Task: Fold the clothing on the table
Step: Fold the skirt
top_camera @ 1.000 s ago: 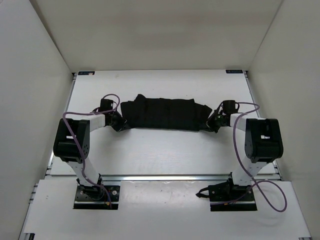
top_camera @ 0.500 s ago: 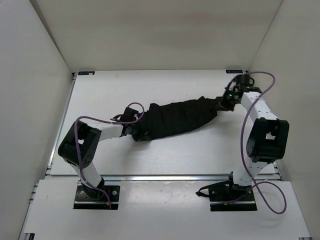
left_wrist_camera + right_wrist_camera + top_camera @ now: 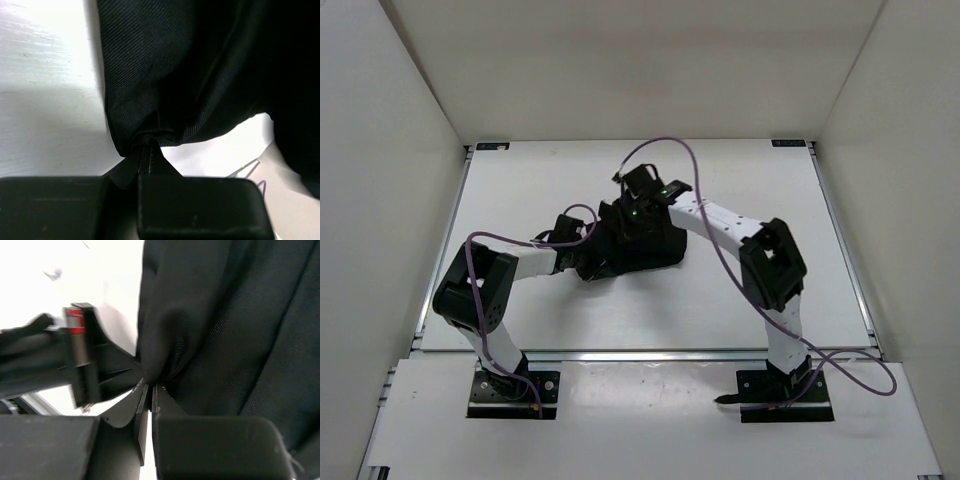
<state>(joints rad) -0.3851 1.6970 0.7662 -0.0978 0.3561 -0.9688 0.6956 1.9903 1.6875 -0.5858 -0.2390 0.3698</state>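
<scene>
The left gripper (image 3: 149, 151), nearer the table's (image 3: 740, 300) front edge, is clenched on a gathered edge of the black clothing (image 3: 650, 248). The garment lies bunched in a compact heap near the table's middle. Just beyond, the right gripper (image 3: 150, 386) is clamped on a fold at the heap's far side.

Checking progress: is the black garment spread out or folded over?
Folded over: the clothing is a short bunched heap, left pincer and right pincer pinching it close together.
</scene>
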